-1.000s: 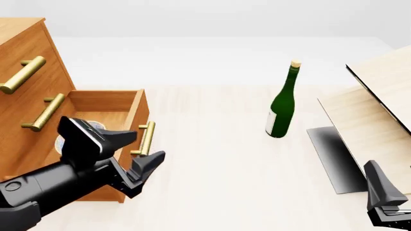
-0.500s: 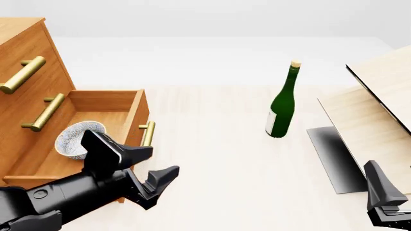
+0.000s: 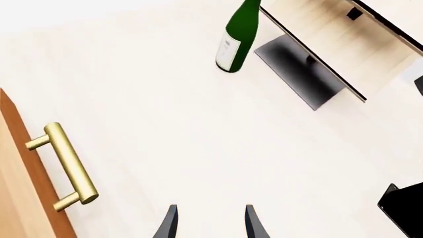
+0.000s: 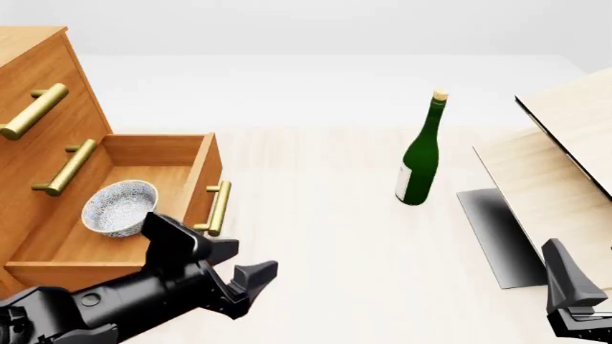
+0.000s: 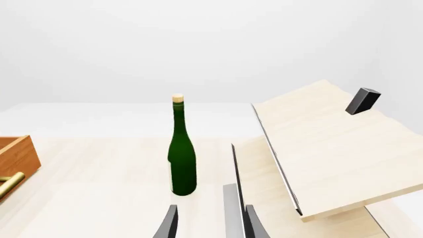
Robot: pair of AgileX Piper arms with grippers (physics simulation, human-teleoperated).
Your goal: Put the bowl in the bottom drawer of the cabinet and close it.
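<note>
The speckled white-grey bowl (image 4: 120, 208) sits upright inside the pulled-out bottom drawer (image 4: 186, 168) of the orange-brown cabinet (image 4: 39, 86). That drawer's short brass handle (image 4: 219, 208) faces the table; in the left wrist view the handle (image 3: 64, 166) lies beside the fingers. My left gripper (image 4: 241, 266) hovers just in front of the drawer front, open and empty, clear of the bowl. Its fingertips (image 3: 169, 223) stand apart over bare tabletop. At the near right corner my right gripper (image 4: 572, 297) rests low, and its wrist view shows the fingers (image 5: 170, 222) spread with nothing between them.
A tall green bottle (image 4: 419, 154) with a cork stands mid-table, also seen as the bottle (image 5: 182, 158) ahead of the right gripper. Pale wood panels (image 4: 564, 158) with a dark grey base (image 4: 497, 229) lean at the right. Two upper drawers with longer handles (image 4: 36, 111) are shut.
My left arm has drawn back out of the drawer toward the near edge and slightly right, uncovering the bowl, which stays in the drawer. The right arm has not moved.
</note>
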